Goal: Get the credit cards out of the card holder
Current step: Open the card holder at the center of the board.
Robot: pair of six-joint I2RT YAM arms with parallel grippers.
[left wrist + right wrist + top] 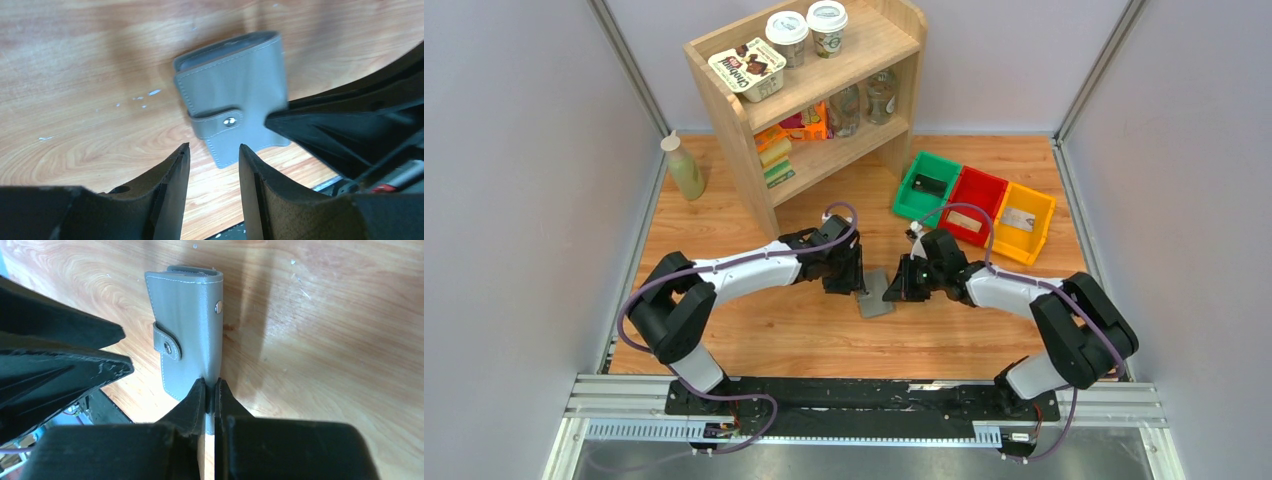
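The card holder is a grey wallet, folded shut, with its snap tab across the face. It is held tilted just above the wooden table, between the two arms. My right gripper is shut on the card holder's near edge; in the top view this gripper is at the wallet's right side. My left gripper is open and empty, close to the wallet without touching it, on its left in the top view. No credit cards show at the wallet.
A wooden shelf with cups and packets stands at the back. A green bin, a red bin and a yellow bin sit back right, each with a small flat item. A bottle stands back left.
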